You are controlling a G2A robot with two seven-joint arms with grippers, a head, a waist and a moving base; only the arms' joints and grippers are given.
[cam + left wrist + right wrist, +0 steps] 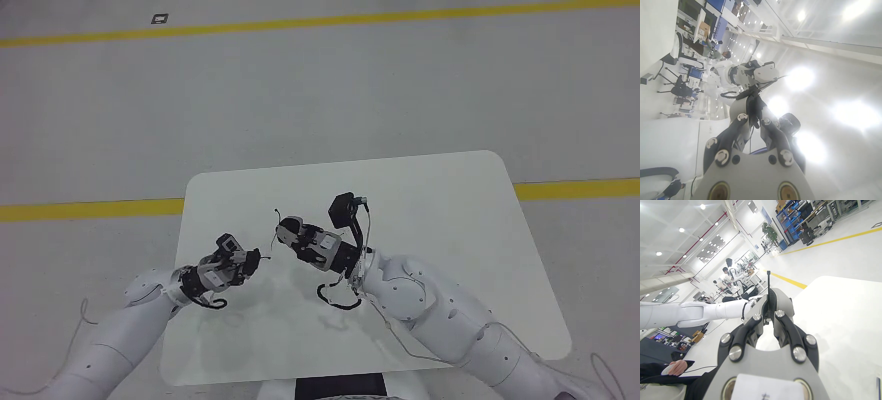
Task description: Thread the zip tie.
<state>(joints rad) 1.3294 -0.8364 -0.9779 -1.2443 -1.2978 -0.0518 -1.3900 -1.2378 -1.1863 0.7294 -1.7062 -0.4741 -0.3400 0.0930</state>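
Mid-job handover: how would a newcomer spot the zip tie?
Find the white rounded table, then the right tool above it. Clamped there is the thin black plastic zip tie, jutting past the tips. Only it is a slender strip ending in a square head.

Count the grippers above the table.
2. The left gripper hangs over the near left part of the table; the right gripper is just beside it, toward the middle, holding the zip tie.

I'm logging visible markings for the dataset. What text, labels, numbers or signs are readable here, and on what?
White label on the right arm's wrist housing: print cut off, unreadable.
White panel: faint print, too small to read.
Floor marker: too small to read.
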